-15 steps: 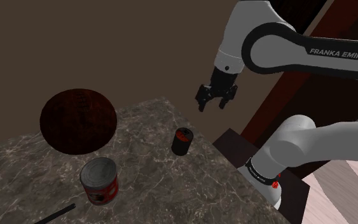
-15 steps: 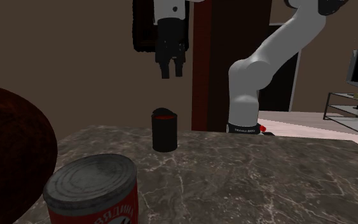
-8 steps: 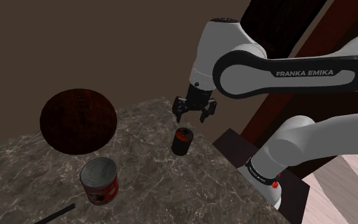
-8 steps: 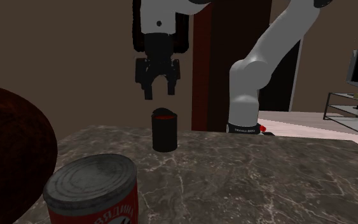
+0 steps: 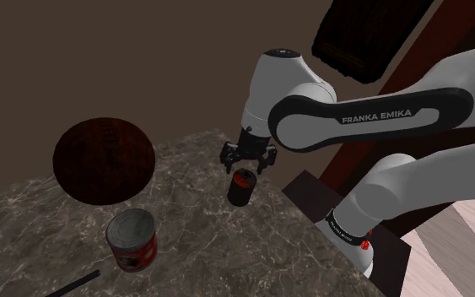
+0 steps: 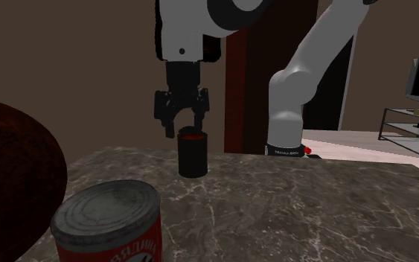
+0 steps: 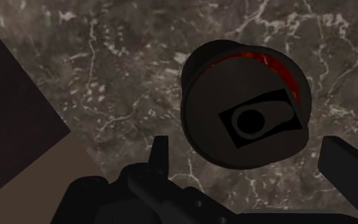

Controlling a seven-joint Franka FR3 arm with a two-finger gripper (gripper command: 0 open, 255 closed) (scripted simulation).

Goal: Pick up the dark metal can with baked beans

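Note:
The dark can (image 5: 241, 187) stands upright on the marbled table (image 5: 210, 253), small and black with a red band at its top. The second exterior view has the can (image 6: 193, 154) at mid-table. My gripper (image 5: 248, 162) hangs open right over it, fingertips about level with the rim and not touching. Seen from the second exterior view, the gripper (image 6: 181, 128) sits slightly left of the can's centre. In the wrist view the can's lid (image 7: 244, 105), with a pull tab, lies between and just beyond the spread gripper (image 7: 254, 167).
A larger red-labelled can (image 5: 132, 240) stands nearer the table's front, big in the second exterior view (image 6: 107, 223). A dark brown round object (image 5: 105, 160) sits at the shoulder view's left. A thin black rod (image 5: 75, 283) lies near the front edge. My stand (image 5: 311, 196) adjoins the table.
The gripper has come down and toward the shoulder view's left, from well above the table to just over the dark can. It stayed open. The can has not moved.

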